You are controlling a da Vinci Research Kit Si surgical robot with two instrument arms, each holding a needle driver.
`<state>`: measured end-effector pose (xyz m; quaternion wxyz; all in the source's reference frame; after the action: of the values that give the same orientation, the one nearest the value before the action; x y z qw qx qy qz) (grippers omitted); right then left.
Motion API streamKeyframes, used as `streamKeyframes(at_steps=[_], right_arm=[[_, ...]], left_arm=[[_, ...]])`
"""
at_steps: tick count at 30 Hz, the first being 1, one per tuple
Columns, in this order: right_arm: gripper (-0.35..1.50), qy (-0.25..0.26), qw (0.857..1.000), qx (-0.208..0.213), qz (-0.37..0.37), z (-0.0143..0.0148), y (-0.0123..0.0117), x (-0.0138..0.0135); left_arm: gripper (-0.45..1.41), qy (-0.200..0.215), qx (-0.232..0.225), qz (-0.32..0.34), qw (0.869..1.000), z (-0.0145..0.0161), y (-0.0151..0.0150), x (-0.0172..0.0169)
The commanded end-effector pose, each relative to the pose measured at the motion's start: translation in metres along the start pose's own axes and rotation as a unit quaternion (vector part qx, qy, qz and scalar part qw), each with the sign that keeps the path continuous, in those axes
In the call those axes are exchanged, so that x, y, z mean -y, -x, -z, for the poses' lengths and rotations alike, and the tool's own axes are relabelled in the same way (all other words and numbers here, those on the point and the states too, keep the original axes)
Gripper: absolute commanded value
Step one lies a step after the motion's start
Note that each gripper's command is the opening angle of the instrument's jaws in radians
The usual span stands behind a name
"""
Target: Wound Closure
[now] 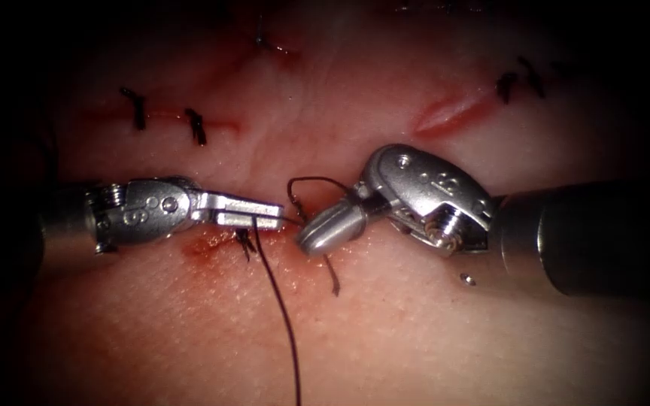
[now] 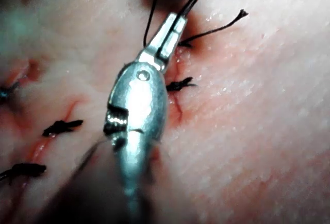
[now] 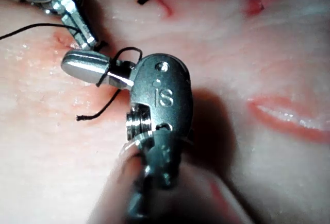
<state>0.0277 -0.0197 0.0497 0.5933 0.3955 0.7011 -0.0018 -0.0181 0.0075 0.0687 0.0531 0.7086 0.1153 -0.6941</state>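
My left tool (image 1: 253, 216) reaches in from the left with its jaws shut on the dark thread (image 1: 280, 301), which hangs from them toward the near edge of the tissue (image 1: 415, 338). My right tool (image 1: 311, 236) comes in from the right, its jaws shut and pointing at the left tool's tip. A loop of thread (image 1: 317, 179) is wound round the base of those jaws (image 3: 111, 72). A short free thread end (image 1: 332, 280) lies on the tissue just below them. The two tips stand close together over the cut (image 1: 287, 225). In the left wrist view the left tool (image 2: 178, 22) pinches the thread.
Finished dark stitches (image 1: 197, 126) cross another cut at the back left, and one more stitch (image 1: 246, 244) lies under the left jaws. Red fluid (image 1: 205, 246) stains the tissue there. An open red cut (image 1: 449, 113) with stitches (image 1: 509, 84) lies at the back right.
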Motion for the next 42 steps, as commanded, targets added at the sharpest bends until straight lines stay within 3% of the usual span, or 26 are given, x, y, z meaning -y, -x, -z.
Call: streamKeyframes(at_steps=[1, 5, 10, 12, 19, 28, 33, 37, 41, 42], right_arm=[[-0.35, -0.012, 0.999, 0.034, 0.019, -0.0002, 0.0003, -0.001], [-0.33, -0.041, 0.993, 0.102, 0.05, -0.0004, 0.0006, -0.0008], [0.2, -0.058, 0.989, 0.123, 0.061, -0.0012, 0.0013, 0.0001], [0.24, -0.06, 0.987, 0.135, 0.07, -0.0014, 0.0015, 0.0003], [0.71, -0.057, 0.981, 0.165, 0.084, -0.0017, 0.0019, 0.0005], [0.77, -0.043, 0.974, 0.196, 0.102, -0.0017, 0.0021, 0.0003], [0.71, -0.044, 0.964, 0.238, 0.11, -0.002, 0.0028, 0.0001], [0.69, -0.044, 0.962, 0.245, 0.113, -0.0023, 0.0035, 0.0], [0.56, -0.04, 0.962, 0.247, 0.113, -0.0024, 0.0037, -0.0003], [0.4, -0.041, 0.961, 0.246, 0.115, -0.0024, 0.0036, -0.0003]], left_arm=[[-0.45, 0.003, 0.002, -0.001, 1.0, -0.0006, 0.0007, 0.0004], [-0.45, 0.009, 0.0, -0.002, 1.0, -0.0012, 0.0012, 0.0003], [-0.45, 0.012, -0.001, 0.001, 1.0, -0.0016, 0.0014, 0.0002], [-0.45, 0.014, 0.002, 0.002, 1.0, -0.0017, 0.0014, 0.0002], [-0.45, 0.014, 0.001, 0.004, 1.0, -0.0019, 0.0015, 0.0003], [-0.45, 0.015, 0.001, 0.006, 1.0, -0.0019, 0.0016, 0.0002], [-0.45, 0.015, 0.001, 0.008, 1.0, -0.0018, 0.0017, 0.0], [-0.45, 0.016, 0.001, 0.011, 1.0, -0.0019, 0.0017, -0.0001], [-0.45, 0.017, 0.001, 0.013, 1.0, -0.0018, 0.0017, -0.0002], [-0.45, 0.017, 0.001, 0.013, 1.0, -0.0018, 0.0017, -0.0002]])
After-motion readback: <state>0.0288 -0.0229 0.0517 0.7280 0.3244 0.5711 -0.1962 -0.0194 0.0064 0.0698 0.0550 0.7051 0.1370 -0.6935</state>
